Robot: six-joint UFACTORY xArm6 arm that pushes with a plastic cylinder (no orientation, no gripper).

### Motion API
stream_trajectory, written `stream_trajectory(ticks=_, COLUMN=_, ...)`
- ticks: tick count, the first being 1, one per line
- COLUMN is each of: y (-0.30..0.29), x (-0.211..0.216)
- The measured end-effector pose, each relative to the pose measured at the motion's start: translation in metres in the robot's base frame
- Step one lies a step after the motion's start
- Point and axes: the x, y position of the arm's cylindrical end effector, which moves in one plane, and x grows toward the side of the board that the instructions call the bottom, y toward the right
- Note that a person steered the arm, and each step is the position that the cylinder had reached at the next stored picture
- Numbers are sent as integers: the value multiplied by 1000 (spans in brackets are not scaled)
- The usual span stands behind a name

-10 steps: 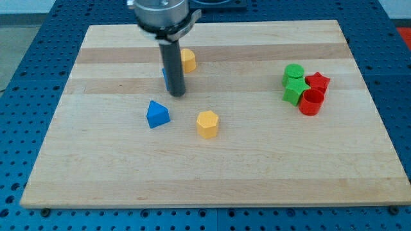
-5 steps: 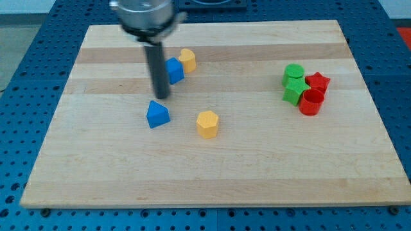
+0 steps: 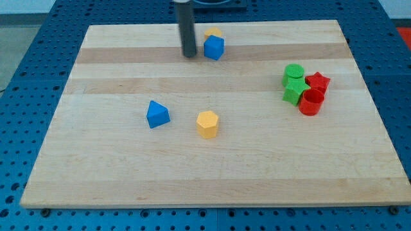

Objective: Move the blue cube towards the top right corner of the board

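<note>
The blue cube (image 3: 214,47) sits near the top of the board, a little left of centre. A yellow block (image 3: 213,32) is right behind it, touching or nearly touching. My tip (image 3: 189,55) stands just to the left of the blue cube, a small gap apart. The rod rises straight up out of the view's top.
A blue triangular block (image 3: 157,114) and a yellow hexagonal block (image 3: 207,124) lie mid-board. At the view's right is a tight cluster: a green cylinder (image 3: 294,72), a green star (image 3: 295,90), a red star (image 3: 317,81) and a red cylinder (image 3: 311,102). The wooden board (image 3: 359,167) sits on a blue pegboard table.
The blue cube and the yellow block behind it have moved up and to the right. My tip has moved from left of the cube mid-board up to the top, still left of it.
</note>
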Motion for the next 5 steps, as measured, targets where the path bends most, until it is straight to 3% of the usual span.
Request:
stream_trajectory(ticks=1, y=92, x=0)
stream_trajectory(ticks=2, y=141, x=0)
stream_trajectory(ticks=3, y=75, x=-17)
stream_trajectory(ticks=5, y=187, x=-25)
